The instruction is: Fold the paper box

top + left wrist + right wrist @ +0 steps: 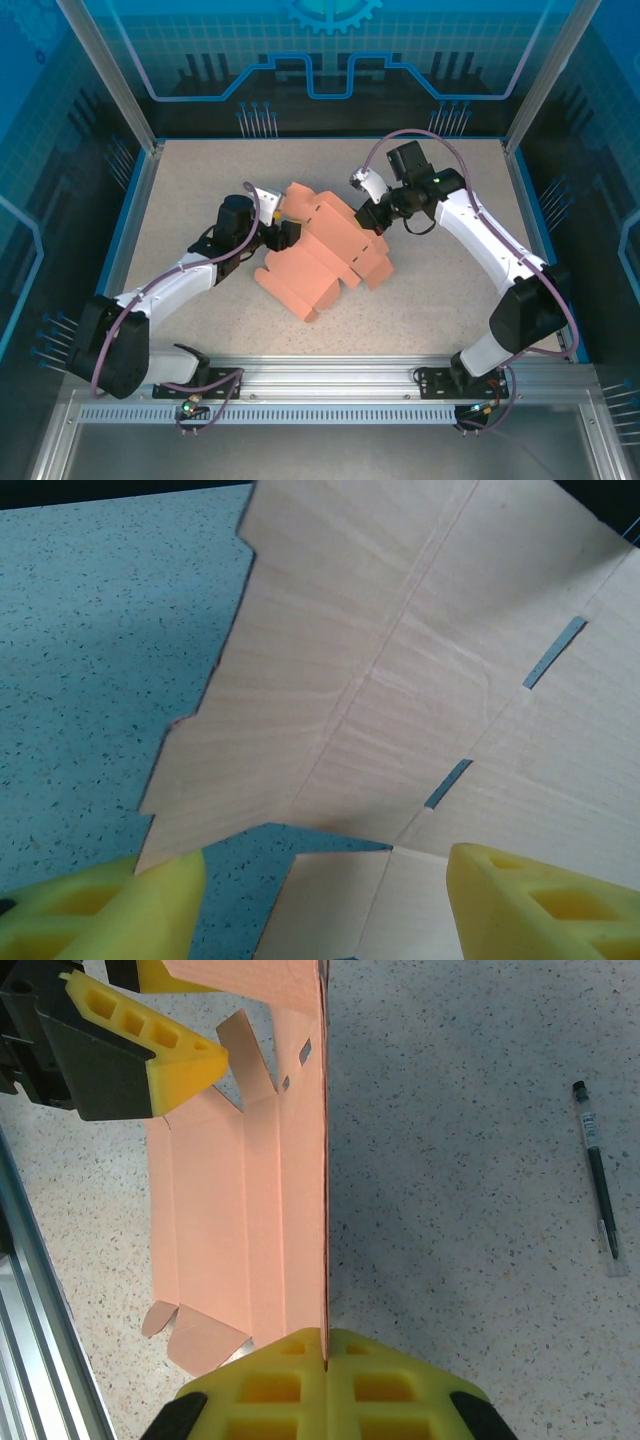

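The right tool (326,1355) is pinching a panel of the paper box (240,1210) upright, apparently creasing it, while the left tool (322,870) is hovering released at the flat part

Bench (200,200): speckled beige top, with a blue lip (132,215) on the left, back and right sides. Near edge: silver aluminium rail (320,378) running the full width, with a slotted strip (300,412) just below it. The same rail cuts the lower left corner of the right wrist view. 2 metal corner posts, left (105,70) and right (552,70), lean outward from the back corners. Back wall (330,60): blue grid panel with a gear graphic at top centre. Side walls are dark blue with line patterns. 1 pen (598,1175): thin, dark, with a black end up and a clear section at the lower end, lying flat on bare bench near the right edge of the right wrist view, slightly tilted.
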